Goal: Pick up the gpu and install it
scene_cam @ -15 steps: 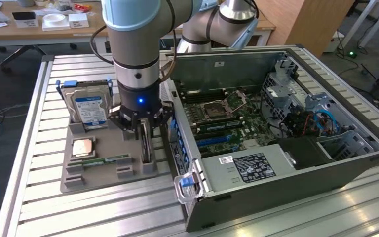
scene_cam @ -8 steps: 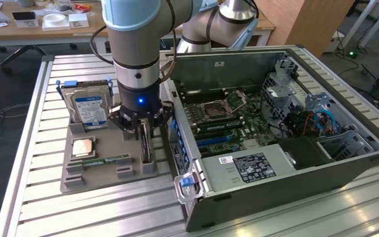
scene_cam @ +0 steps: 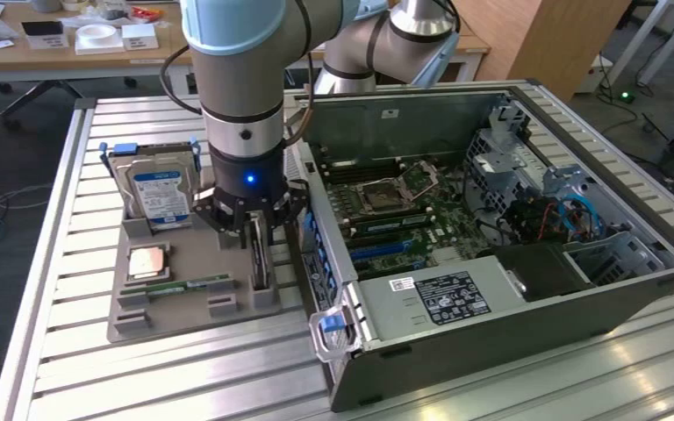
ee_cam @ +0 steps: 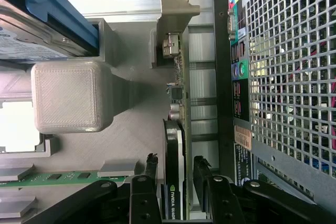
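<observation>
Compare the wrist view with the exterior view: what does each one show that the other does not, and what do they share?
Wrist view adds: the gpu's silver bracket with a port, its printed label, and the rear grille of the computer.
Exterior view adds: the motherboard, the power supply, the arm.
Both: the gpu on edge in the grey tray, the open hand straddling it, the hard drive, the memory stick.

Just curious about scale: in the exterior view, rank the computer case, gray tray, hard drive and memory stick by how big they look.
Largest to smallest:
computer case
gray tray
hard drive
memory stick
</observation>
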